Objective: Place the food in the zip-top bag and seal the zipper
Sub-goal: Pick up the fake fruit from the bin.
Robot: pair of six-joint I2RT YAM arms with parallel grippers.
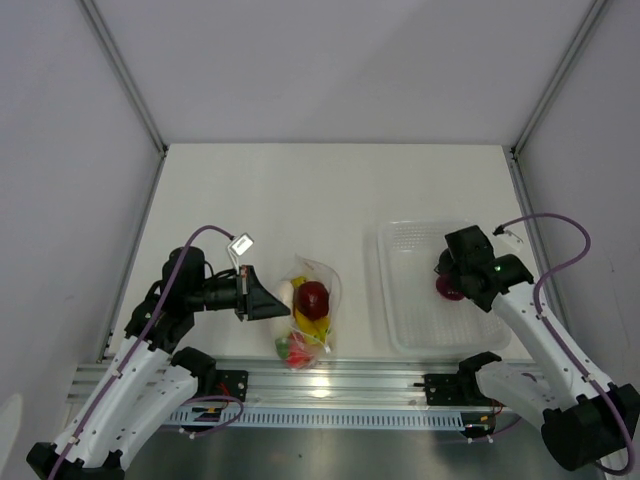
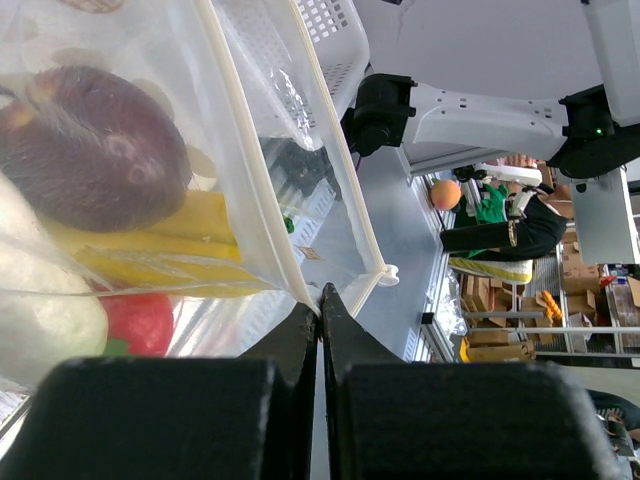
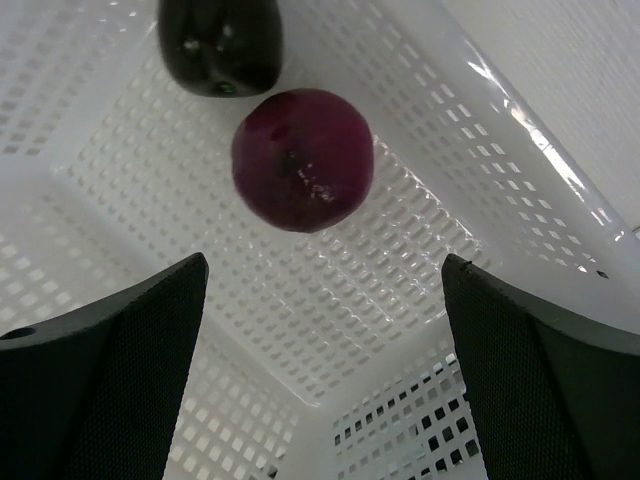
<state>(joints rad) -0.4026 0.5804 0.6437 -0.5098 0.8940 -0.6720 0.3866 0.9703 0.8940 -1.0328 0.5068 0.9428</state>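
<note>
- Left gripper [image 2: 320, 300] — pinched shut on the zipper [image 2: 262, 200] of the zip-top bag [image 1: 310, 300], at 6 o'clock on the table [image 1: 250, 190].
- Right gripper [image 3: 322, 275] gapes wide above the purple piece [image 3: 302, 160] in the tray [image 1: 410, 300] — bag's 3 o'clock.

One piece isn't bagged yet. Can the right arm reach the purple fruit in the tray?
Probably yes: the right gripper hangs open right above the purple fruit, nothing between them.

clear bag [image 1: 330, 285], mid frame: dark red fruit [image 2: 95, 150], yellow banana [image 2: 170, 250], white piece [image 2: 45, 320], bright red fruit [image 2: 140, 322]. right: purple piece [image 3: 302, 160] on white perforated tray [image 3: 400, 300].
</note>
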